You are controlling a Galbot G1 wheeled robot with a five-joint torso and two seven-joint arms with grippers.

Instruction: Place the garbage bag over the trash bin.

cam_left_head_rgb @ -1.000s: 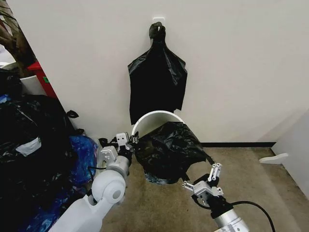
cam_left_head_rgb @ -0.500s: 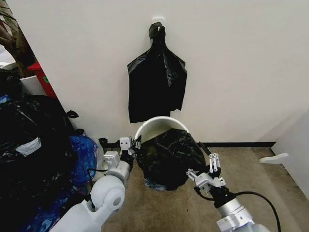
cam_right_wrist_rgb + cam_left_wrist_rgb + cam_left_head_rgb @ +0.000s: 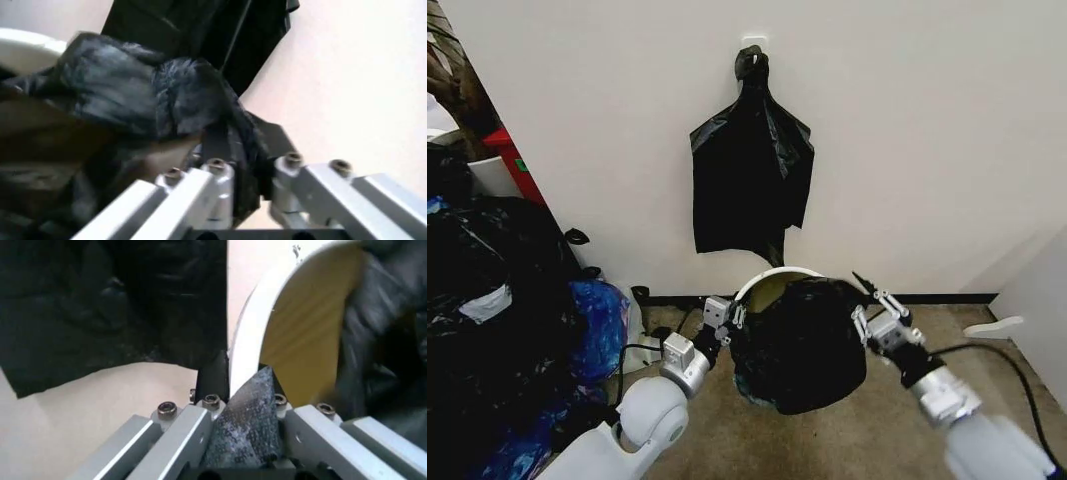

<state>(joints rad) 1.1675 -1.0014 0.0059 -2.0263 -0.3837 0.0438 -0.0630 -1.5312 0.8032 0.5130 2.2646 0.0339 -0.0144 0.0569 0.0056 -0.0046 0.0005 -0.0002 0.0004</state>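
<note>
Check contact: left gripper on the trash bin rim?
Touching. In the left wrist view the left gripper has its fingertips closed on the white rim of the trash bin, with a fold of the garbage bag between them.

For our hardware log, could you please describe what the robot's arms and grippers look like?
Both arms are glossy white with rounded joints and silver-grey metal wrist sections; a black cable loops beside each. The left gripper and right gripper are silver-grey metal linkages with visible bolt heads and dark, pointed fingertips.
</note>
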